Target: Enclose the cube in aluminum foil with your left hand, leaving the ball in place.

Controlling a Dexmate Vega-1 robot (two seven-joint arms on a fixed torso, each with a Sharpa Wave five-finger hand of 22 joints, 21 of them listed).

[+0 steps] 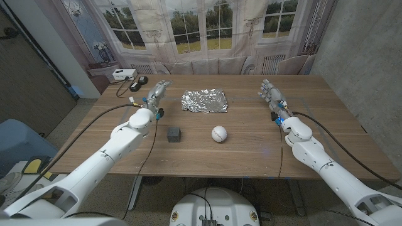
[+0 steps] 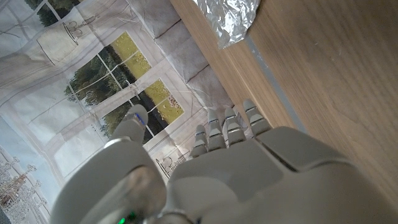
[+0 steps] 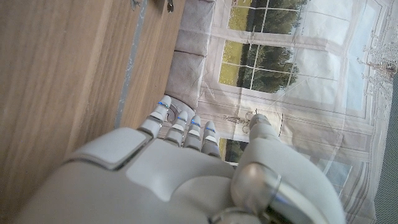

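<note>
A small dark cube sits on the wooden table, left of a white ball. Behind them lies a crumpled sheet of aluminum foil; a corner of the foil appears in the left wrist view. My left hand is raised at the table's left, behind the cube and left of the foil, fingers extended and holding nothing. The left hand is seen from behind in its wrist view. My right hand is raised at the right, fingers straight, empty; the same hand is seen from its wrist camera.
A white box and dark small items with a cable lie at the table's far left corner. A window backdrop hangs behind the table. Cables run along both arms.
</note>
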